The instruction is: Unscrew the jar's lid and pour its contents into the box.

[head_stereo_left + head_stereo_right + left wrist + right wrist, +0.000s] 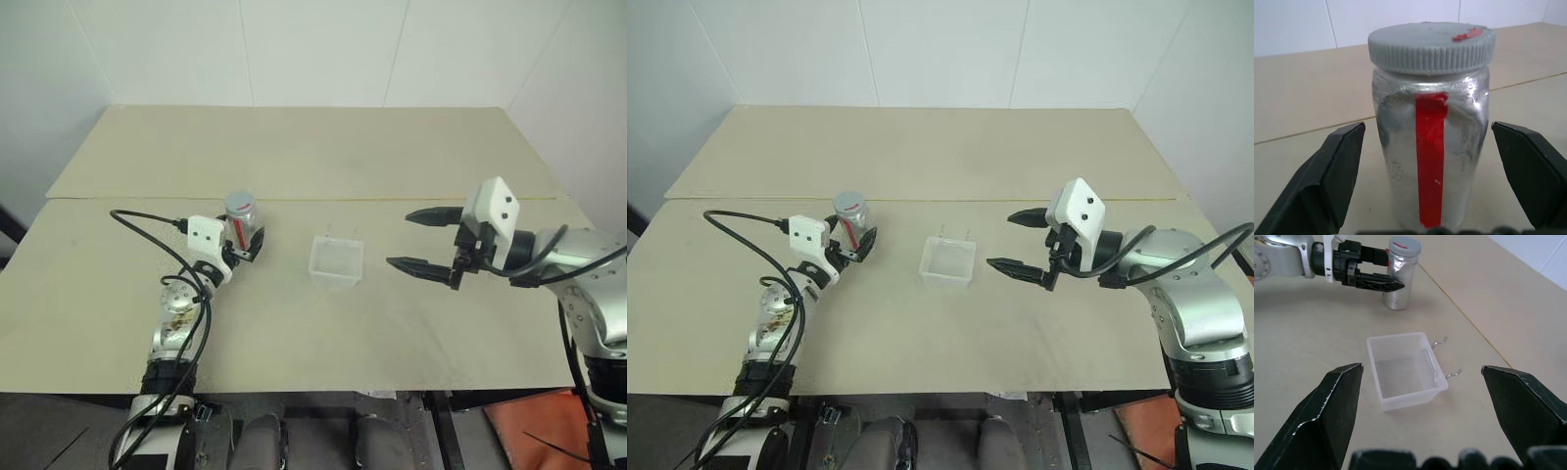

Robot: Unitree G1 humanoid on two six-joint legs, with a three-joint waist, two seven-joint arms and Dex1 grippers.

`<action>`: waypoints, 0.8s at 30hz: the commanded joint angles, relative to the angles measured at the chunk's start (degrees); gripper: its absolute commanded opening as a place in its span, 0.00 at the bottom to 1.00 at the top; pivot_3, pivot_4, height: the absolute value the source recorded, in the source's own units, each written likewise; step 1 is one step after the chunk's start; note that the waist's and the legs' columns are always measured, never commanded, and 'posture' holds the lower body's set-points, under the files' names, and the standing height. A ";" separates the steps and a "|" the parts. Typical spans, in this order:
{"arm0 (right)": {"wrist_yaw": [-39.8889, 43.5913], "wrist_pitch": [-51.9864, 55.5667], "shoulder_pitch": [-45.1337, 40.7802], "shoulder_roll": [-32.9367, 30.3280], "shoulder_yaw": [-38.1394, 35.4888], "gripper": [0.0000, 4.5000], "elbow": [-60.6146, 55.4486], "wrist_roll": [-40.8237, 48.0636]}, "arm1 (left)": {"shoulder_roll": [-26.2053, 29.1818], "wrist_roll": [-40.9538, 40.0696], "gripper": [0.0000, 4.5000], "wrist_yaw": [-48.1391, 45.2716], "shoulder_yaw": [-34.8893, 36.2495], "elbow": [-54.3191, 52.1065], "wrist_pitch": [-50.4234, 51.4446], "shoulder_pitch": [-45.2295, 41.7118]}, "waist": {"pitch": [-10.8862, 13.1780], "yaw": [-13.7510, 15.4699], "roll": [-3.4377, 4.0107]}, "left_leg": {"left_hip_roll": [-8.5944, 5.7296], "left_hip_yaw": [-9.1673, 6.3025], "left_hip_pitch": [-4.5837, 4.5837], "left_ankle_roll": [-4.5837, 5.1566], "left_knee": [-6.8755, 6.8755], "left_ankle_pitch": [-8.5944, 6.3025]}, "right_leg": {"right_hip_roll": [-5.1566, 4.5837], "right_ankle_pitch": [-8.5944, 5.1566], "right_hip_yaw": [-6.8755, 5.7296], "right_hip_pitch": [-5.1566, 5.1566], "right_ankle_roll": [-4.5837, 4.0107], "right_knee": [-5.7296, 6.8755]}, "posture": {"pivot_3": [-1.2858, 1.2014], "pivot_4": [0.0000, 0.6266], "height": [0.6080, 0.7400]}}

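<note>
The silvery jar (pixel 1430 147) with a red stripe stands upright on the table, its grey ribbed lid (pixel 1431 46) screwed on. My left gripper (pixel 245 240) is open, its two black fingers (pixel 1327 181) standing on either side of the jar with a gap on each side. The clear plastic box (pixel 336 261) sits on the table to the right of the jar, with nothing in it. My right gripper (pixel 423 240) hovers open just right of the box, pointing toward it. In the right wrist view the jar (pixel 1399 276) stands beyond the box (pixel 1405 369).
The beige table (pixel 313 333) has a seam (pixel 392 200) running across behind the jar and the box. Two thin wire hooks (pixel 1442 341) stick out from the box's far wall. A white wall rises behind the table.
</note>
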 commanded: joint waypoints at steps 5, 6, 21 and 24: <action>-0.96 0.62 0.72 -0.87 -3.01 1.00 -3.21 2.24 | -0.86 0.13 1.00 0.55 -0.05 1.59 -1.74 -2.51 | 0.00 0.04 0.00 | 0.00 -0.01 -0.01 0.00 0.01 0.00 | 0.00 0.00 -0.01 0.01 0.00 -0.01 | 0.52 0.24 1.00; -1.05 0.72 0.76 -0.88 -3.06 1.00 -3.33 2.31 | -0.96 0.15 1.00 0.49 -0.11 1.95 -1.90 -2.65 | 0.00 0.01 0.00 | 0.00 -0.01 -0.02 0.00 0.01 0.00 | 0.00 0.00 -0.01 0.01 0.00 -0.01 | 0.52 0.24 1.00; -2.10 2.17 1.06 -0.91 -3.47 1.00 -4.62 2.91 | -1.73 0.79 0.59 -0.94 -1.42 6.88 -5.21 -5.35 | 0.00 0.01 -0.01 | -0.01 -0.01 -0.04 0.00 0.03 0.00 | 0.00 0.01 -0.02 -0.01 0.01 0.00 | 0.52 0.24 1.00; -2.88 2.17 0.33 -0.57 -2.64 1.00 -4.24 2.83 | 0.84 -2.02 0.59 -9.00 -3.59 0.86 -1.35 -4.44 | 0.00 -0.01 -0.01 | -0.01 -0.01 -0.06 0.00 0.03 0.00 | 0.00 0.01 -0.03 -0.01 0.01 0.00 | 0.52 0.24 1.00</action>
